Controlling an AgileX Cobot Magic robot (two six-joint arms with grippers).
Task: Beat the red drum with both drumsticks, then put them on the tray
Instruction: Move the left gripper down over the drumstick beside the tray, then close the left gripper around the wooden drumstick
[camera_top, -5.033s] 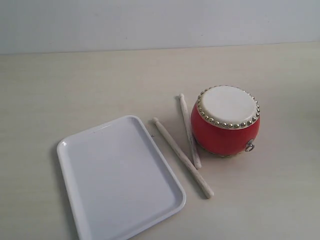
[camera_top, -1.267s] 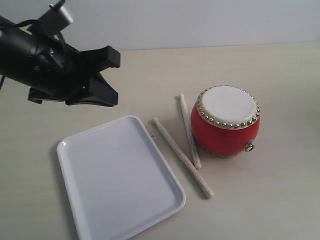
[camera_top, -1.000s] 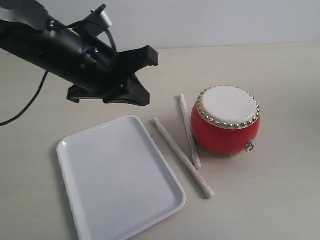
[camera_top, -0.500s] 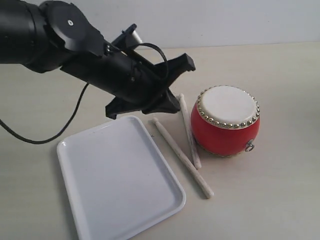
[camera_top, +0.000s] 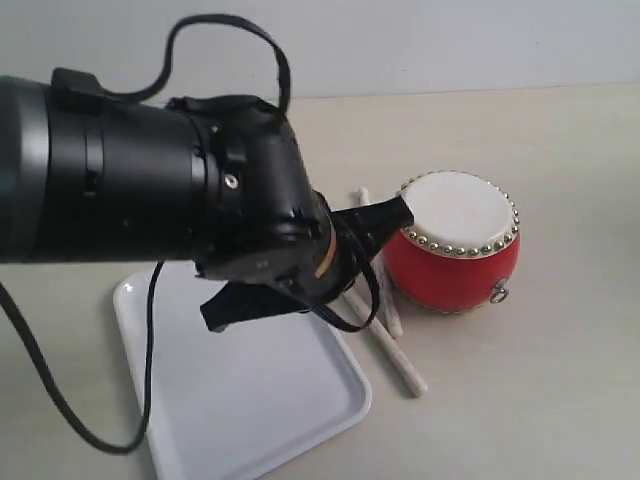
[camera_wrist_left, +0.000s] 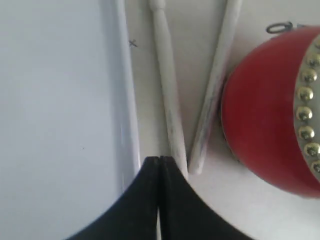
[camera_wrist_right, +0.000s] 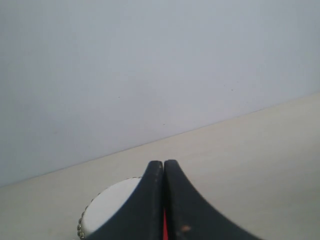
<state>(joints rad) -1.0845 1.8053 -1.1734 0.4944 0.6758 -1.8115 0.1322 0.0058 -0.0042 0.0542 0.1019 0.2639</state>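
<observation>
The red drum (camera_top: 455, 245) stands upright on the table at the right. Two pale drumsticks (camera_top: 402, 368) lie between it and the white tray (camera_top: 250, 425); my left arm (camera_top: 170, 195) covers part of them. The left wrist view shows both drumsticks (camera_wrist_left: 167, 90) (camera_wrist_left: 215, 85) side by side between the tray's rim (camera_wrist_left: 127, 100) and the drum (camera_wrist_left: 265, 120). My left gripper (camera_wrist_left: 159, 159) is shut and empty, just above the end of the stick nearer the tray. My right gripper (camera_wrist_right: 163, 162) is shut and empty, with the drumhead (camera_wrist_right: 107, 205) below it. It is outside the exterior view.
The pale table (camera_top: 560, 400) has bare surface right of and in front of the drum. A grey wall (camera_top: 450, 40) runs behind the table. A black cable (camera_top: 225, 25) loops above the left arm.
My left arm has swung in from the upper left and come down over the drumsticks beside the drum. It now hides part of the tray and sticks. Drum, sticks and tray have not moved.
</observation>
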